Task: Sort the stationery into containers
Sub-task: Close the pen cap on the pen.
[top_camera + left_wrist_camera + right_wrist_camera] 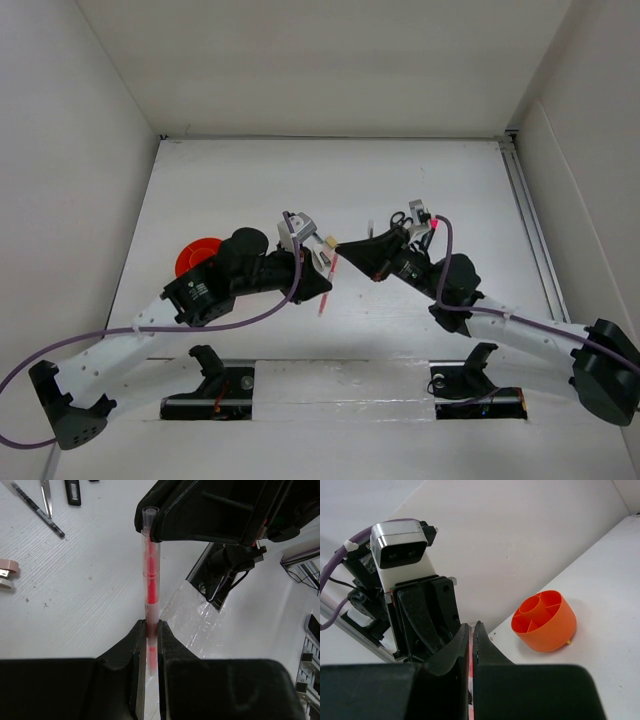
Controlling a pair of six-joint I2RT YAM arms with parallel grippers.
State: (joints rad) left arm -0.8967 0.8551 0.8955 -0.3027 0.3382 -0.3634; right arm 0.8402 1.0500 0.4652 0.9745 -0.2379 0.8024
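I am over a white table (300, 170) inside a white box with plain walls (60, 150) on each side.

Closest to me is my left gripper (151, 628). It is pressed tight on a red pen (150, 575). The pen is see-through with red inside. It is up in the air above the table and stretches from one of my grippers to the other.

My right gripper (472, 630) pinches the far end of the pen. Its two fingers are almost together, and a thin strip of red shows between them. My two grippers face each other near the middle of the table.

A bit farther off, on my left side, the orange cup (550, 637) stands upright on the table. It has a round hole in the middle and little walls that split the rest into parts. From above, my left arm hides part of it.

Farther still, more things lie flat on the table. A stapler (7, 570) lies by itself. Past it are a thin dark pen (37, 507), the scissors (46, 495) and a black-bodied marker (72, 492), all near each other. From above, the scissors lie just past my right arm.
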